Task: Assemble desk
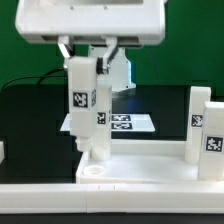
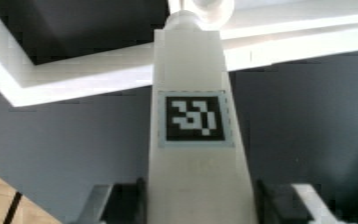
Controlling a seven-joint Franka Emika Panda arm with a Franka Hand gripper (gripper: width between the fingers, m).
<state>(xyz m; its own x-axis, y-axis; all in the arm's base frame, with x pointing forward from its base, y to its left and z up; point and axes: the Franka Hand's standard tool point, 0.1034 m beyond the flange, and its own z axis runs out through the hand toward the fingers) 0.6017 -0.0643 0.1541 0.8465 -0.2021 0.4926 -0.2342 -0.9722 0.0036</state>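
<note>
Exterior view: hand comes down from the top and pinches a white square leg by its upper part, fingers on either side. Leg is upright, black-and-white tags on its faces. Its lower end hangs above the tabletop's corner on the exterior view's left, still clear of it. Tabletop is white with a raised rim and lies along the near edge of the dark surface. A second leg stands upright at the tabletop's corner on the exterior view's right. Marker board lies flat on the surface behind the held leg.

Wrist view: looking down the length of the held leg, one tag facing the camera. Both dark fingers flank it, clamped on its sides. Beyond the leg's far end the tabletop rim shows as white angled edges over the dark surface.
</note>
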